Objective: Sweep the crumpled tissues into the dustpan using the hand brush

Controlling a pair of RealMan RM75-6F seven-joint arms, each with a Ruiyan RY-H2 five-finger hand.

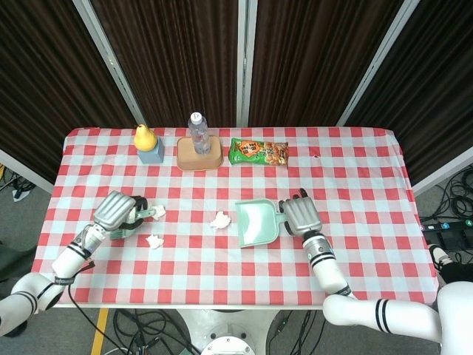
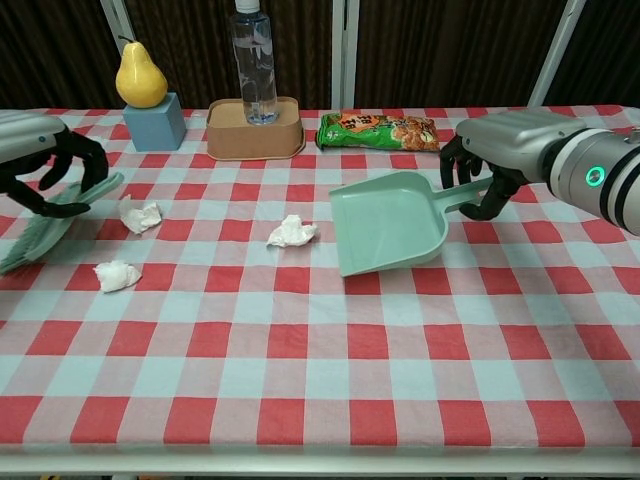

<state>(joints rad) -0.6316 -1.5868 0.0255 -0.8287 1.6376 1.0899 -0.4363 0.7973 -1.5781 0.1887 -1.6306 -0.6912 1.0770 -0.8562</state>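
One green dustpan [image 2: 388, 224] is the landmark, tilted, its handle grasped by the right hand [image 2: 500, 150]. One hand brush [image 2: 55, 222] sits far left of it, fingers of the left hand [image 2: 40, 160] clenched round it. Three crumpled tissues [image 2: 292, 232] lie between brush and dustpan.

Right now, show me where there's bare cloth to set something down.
Bare cloth runs along the near edge of the table and right of the right hand. It is crowded between the left hand with its brush, three tissues, and the dustpan.
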